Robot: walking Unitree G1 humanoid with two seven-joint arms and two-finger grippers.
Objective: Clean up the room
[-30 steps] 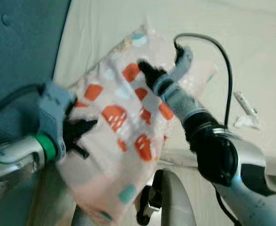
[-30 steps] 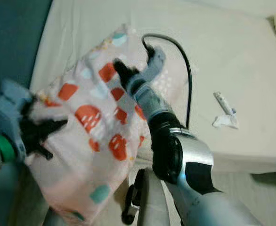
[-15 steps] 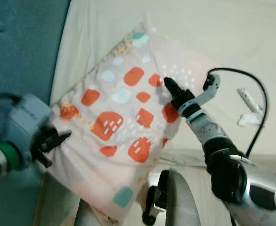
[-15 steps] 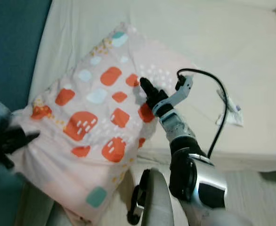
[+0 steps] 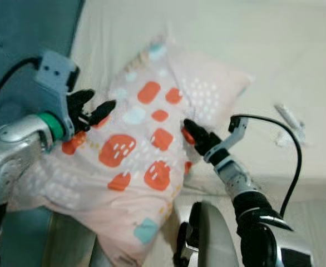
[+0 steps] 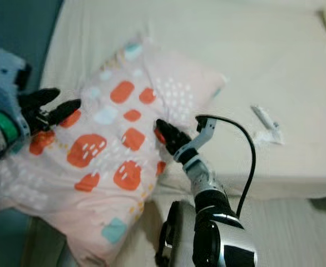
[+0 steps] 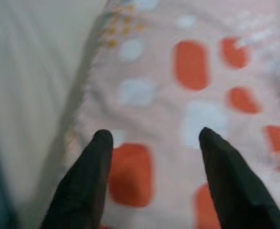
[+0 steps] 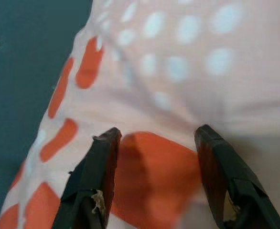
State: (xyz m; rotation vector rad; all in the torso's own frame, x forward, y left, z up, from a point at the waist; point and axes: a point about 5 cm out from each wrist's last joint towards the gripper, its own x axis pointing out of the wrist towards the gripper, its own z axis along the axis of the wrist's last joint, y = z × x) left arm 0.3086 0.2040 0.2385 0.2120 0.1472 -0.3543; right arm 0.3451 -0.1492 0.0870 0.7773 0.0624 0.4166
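Right gripper (image 5: 189,129): fingers spread, tips against pink pillow (image 5: 146,161) near its right edge, nothing clamped. Left gripper (image 5: 95,109): fingers parted, hovering at pillow's upper left side, holding nothing. Pillow: orange and pale-blue patches, lying between both grippers, partly over bed (image 5: 296,50) edge, lower corner hanging off. Blue headboard (image 5: 18,33) just beyond left gripper. Small white scraps (image 6: 266,127) on sheet, well right of right gripper.

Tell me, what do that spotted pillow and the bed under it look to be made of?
The pillow looks like soft matte woven cloth, probably cotton, printed with orange and pale blue patches: it sags and creases. The bed wears a plain cream sheet, also matte fabric, with faint wrinkles. Both open grippers, left and right, are at the pillow; their fingers look like hard black plastic.
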